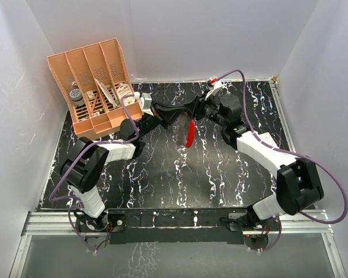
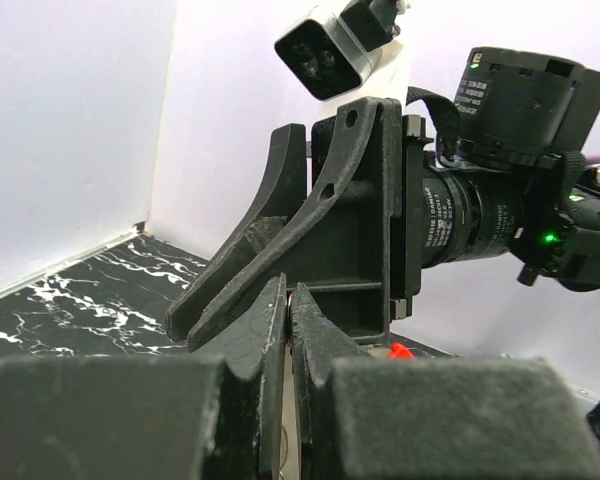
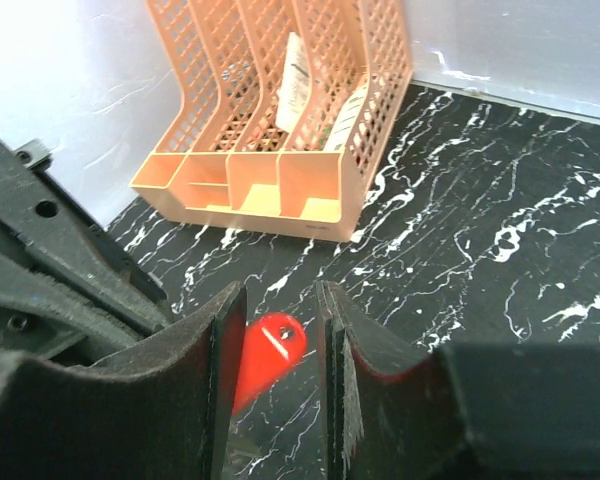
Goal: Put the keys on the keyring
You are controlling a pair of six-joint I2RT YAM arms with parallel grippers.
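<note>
Your right gripper (image 3: 280, 290) stands part open, with the red keyring (image 3: 270, 350) in its gap, clear of one pad. Just beside its tips, the left gripper (image 2: 288, 290) is pressed shut; what it pinches is hidden. Close now and the crowded fingers may collide, knocking the keyring away.

The white-and-black left arm (image 1: 113, 152) and right arm (image 1: 261, 147) bend inward, tip facing tip. The black 2-finger left gripper (image 2: 288, 300) has its jaws pressed together; the right gripper (image 3: 277, 310) holds its jaws partly apart.
</note>
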